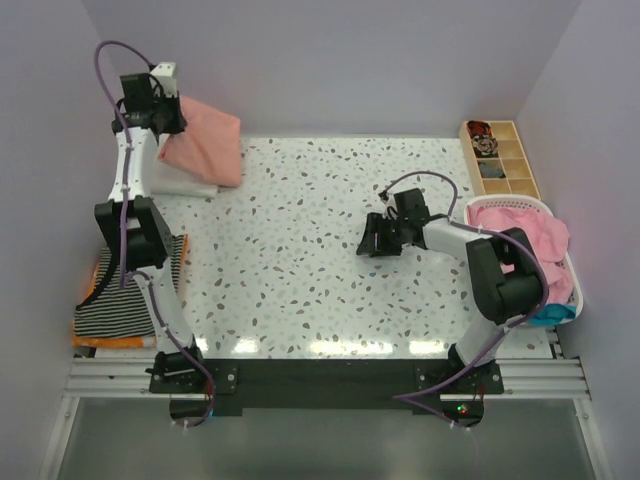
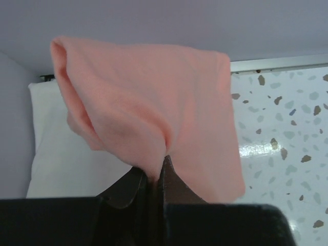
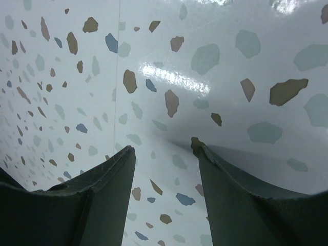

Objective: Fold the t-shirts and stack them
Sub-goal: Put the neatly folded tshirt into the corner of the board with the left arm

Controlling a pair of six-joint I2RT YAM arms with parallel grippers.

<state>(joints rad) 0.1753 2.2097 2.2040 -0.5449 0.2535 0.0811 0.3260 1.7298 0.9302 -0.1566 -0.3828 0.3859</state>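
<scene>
Salmon tee [image 1: 205,140] at far left corner of worktop [image 1: 320,250], pinched in left jaws, which are clenched on a gather of its cloth; rest of the tee hangs loose in folds and drapes over a white tee [image 1: 180,182] lying flat beneath it against the back wall. Right jaws released, parted and holding nothing, just above bare speckled worktop right of centre, well apart from the salmon tee. Basket [image 1: 572,275] at right edge, beside the right arm, heaped with pink tees [image 1: 530,235], a teal one [image 1: 550,313] showing at its near end. Striped tee [image 1: 125,305] lies at near left edge, partly behind the left arm. Wooden compartment tray [image 1: 500,155] at far right corner; its contents too small to tell
</scene>
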